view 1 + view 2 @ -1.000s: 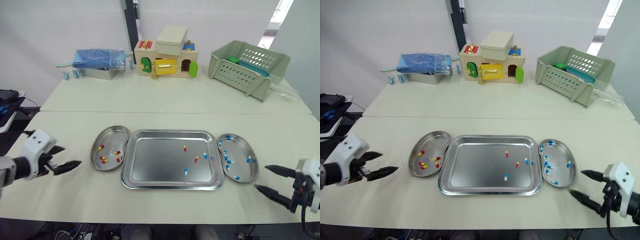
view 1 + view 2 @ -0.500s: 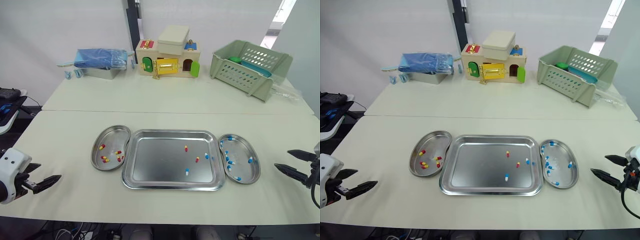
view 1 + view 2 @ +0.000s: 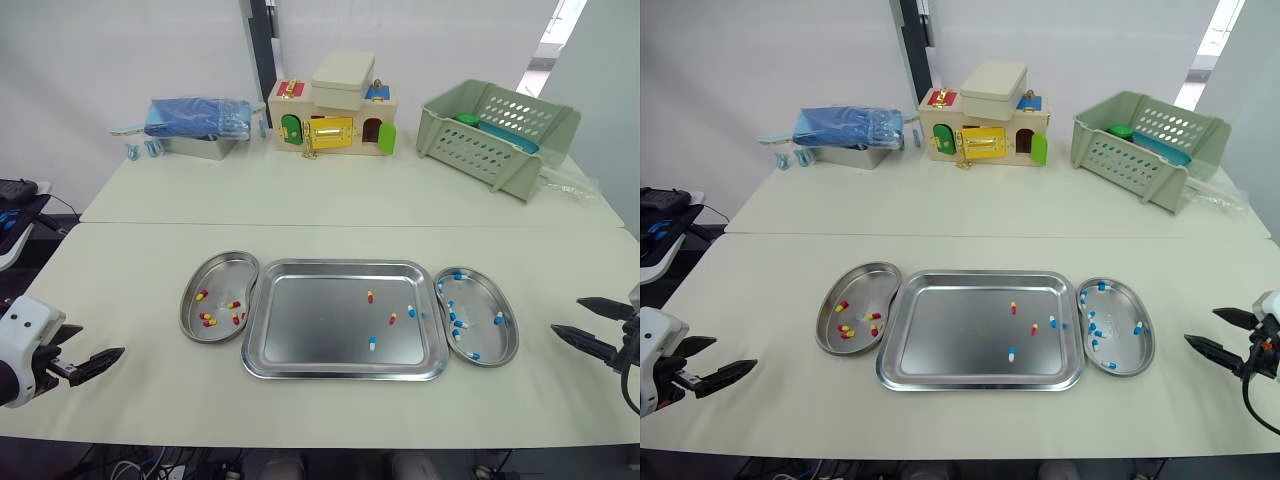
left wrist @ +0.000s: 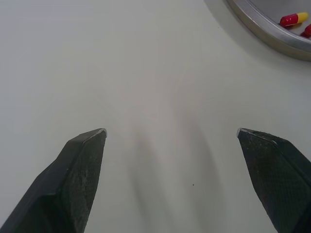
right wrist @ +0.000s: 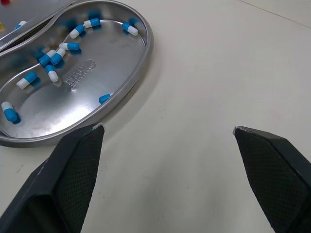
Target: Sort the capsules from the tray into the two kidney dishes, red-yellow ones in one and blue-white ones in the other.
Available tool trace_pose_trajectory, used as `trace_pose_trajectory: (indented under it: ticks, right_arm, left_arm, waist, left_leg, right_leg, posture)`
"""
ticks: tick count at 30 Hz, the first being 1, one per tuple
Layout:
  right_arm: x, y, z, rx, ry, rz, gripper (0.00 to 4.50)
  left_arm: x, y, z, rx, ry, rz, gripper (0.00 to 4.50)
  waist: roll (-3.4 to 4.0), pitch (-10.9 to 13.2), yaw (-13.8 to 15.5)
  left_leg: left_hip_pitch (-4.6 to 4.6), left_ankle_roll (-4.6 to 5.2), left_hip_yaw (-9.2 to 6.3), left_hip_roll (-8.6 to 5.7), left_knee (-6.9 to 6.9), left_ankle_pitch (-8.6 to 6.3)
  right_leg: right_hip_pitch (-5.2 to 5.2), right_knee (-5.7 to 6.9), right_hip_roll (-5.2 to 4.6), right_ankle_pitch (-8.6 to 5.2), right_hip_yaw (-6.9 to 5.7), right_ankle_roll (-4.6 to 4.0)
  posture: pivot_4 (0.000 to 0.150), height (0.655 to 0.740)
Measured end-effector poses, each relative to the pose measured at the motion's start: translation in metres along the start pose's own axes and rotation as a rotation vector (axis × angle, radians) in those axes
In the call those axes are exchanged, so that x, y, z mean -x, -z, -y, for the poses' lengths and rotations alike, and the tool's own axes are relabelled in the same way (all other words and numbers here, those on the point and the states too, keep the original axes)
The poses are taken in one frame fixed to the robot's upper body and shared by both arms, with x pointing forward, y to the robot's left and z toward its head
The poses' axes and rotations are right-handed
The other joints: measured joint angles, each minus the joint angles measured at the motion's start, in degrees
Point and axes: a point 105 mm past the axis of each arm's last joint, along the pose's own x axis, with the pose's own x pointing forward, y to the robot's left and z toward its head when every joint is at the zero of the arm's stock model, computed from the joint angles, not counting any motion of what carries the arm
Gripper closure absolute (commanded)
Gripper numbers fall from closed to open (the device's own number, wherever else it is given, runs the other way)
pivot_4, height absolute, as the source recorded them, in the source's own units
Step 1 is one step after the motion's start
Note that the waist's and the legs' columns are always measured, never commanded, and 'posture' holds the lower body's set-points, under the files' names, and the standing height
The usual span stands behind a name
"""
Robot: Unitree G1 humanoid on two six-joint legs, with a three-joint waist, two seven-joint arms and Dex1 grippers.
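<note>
- Change: a second ago both arms reached in close to the dishes. They have since drawn back toward the sides of the table and have held there for the last half second.
- The left gripper is released and carries nothing. It sits well apart from the left dish.
- The right gripper is likewise spread and empty, near the right dish but not touching it.
- Task items: four capsules remain on the tray, all in its right half, the same count and places as a second ago. They are two red-yellow capsules and two blue-white capsules.
- The left dish holds only red-yellow ones and the right dish only blue-white ones. No mixing is seen.
- Judgement: nothing was delivered in this interval. The sort looks largely done but not finished, and the pull-back reads as a reset between picks. Either arm would need a fresh reach across its dish to the tray.
- Head views: these give the full layout, with the tray between the dishes and both grippers outboard of them.
- Left wrist view: its fingers stand wide over bare table, with the dish rim and one red-yellow capsule and part of a second at a corner.
- Right wrist view: a stamped mark on the dish floor and one blue-white capsule tight against the rim, detail the head views do not resolve.
</note>
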Motion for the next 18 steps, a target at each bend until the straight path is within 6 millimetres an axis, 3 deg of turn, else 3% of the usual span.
trace_pose_trajectory:
  ticks: [12, 14, 18]
  right_arm:
    - [0.000, 0.002, 0.002, 0.012, 0.008, -0.012, 0.00]
    - [-0.004, -0.009, 0.005, 0.045, -0.042, -0.022, 0.00]
    - [-0.006, -0.032, 0.007, 0.116, -0.084, -0.006, 0.00]
  left_arm:
    - [0.000, -0.001, 0.001, -0.001, 0.008, 0.002, 0.05]
    - [0.001, -0.024, 0.055, -0.154, 0.236, 0.209, 0.05]
    - [0.012, -0.037, 0.106, -0.259, 0.435, 0.392, 0.05]
  waist:
    - [0.00, 0.00, -0.02]
    - [0.05, 0.01, -0.34]
    - [0.18, -0.03, -0.39]
  left_leg:
    - [0.00, 0.00, 0.00, 0.00, 0.00, 0.00]
    - [-0.01, -0.02, 0.24, -0.08, 0.02, 0.00]
    - [0.00, -0.02, 0.22, -0.07, 0.02, -0.01]
  right_leg:
    - [0.00, 0.00, 0.00, 0.00, 0.00, 0.00]
    - [0.00, -0.07, -0.19, 0.03, 0.15, 0.05]
    - [0.00, -0.08, -0.16, 0.03, 0.12, 0.05]
  posture:
    - [0.150, 0.7400]
    - [0.150, 0.7400]
    - [0.150, 0.7400]
